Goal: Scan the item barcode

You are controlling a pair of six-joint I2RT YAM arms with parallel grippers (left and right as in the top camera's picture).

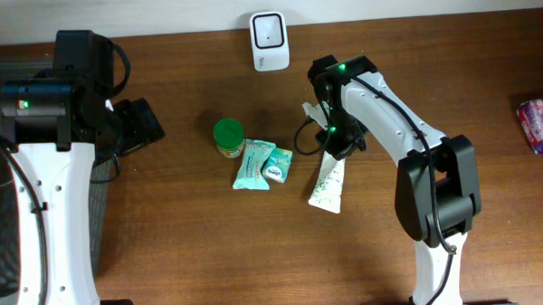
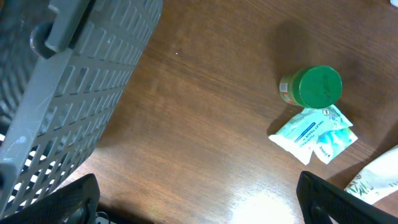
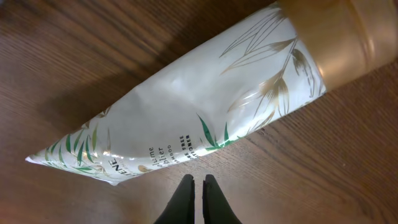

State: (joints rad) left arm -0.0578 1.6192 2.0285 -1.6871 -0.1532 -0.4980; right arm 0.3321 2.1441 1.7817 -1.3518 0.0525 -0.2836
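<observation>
- Where the overhead view reaches, we see a dark brown wooden table [image 1: 193, 237] with a pale strip along its far edge; the room beyond is cut off.
- White scanner [image 1: 269, 40] stands at the far edge, near centre.
- Tube [image 1: 328, 182], white with a leaf print, lies flat on the table right of centre. It is near two teal packets [image 1: 261, 165] and a green-lidded jar [image 1: 227, 136].
- Right fingers [image 3: 186, 198] are pressed together and hold nothing. Their tips sit just beside the tube's long edge; we cannot tell whether they touch it.
- Left fingers [image 2: 68, 202] are spread wide and empty above bare wood, beside a grey slotted basket [image 2: 68, 81].
- From overhead the right arm hides the tube's upper end.
- Pink package [image 1: 540, 123] is cut by the right frame edge.
- Tube lettering is too broken for us to read.
</observation>
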